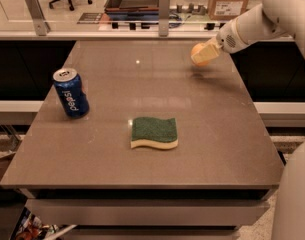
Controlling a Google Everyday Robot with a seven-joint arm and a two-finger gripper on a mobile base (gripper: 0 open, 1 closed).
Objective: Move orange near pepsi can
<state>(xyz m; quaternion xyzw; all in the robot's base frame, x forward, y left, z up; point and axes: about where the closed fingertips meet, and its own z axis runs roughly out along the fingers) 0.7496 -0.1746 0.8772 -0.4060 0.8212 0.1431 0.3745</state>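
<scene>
Cream-coloured claw point(204, 54) is clenched on the small, round, smooth orange point(196, 51) at the far right of the glossy grey counter point(217, 134). The cylindrical blue aluminium pepsi can point(71, 93) is set well apart, at the left.

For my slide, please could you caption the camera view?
Gripper holds the orange above the table's far right; pepsi can stands left.

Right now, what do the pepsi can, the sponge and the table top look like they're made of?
The pepsi can: likely aluminium, glossy blue print, bare silver top. The sponge: soft foam, pale yellow, with a rough green scouring layer. The table: smooth grey-brown, maybe laminate or stone; it reflects lights. The gripper, far right, holds the orange.
</scene>
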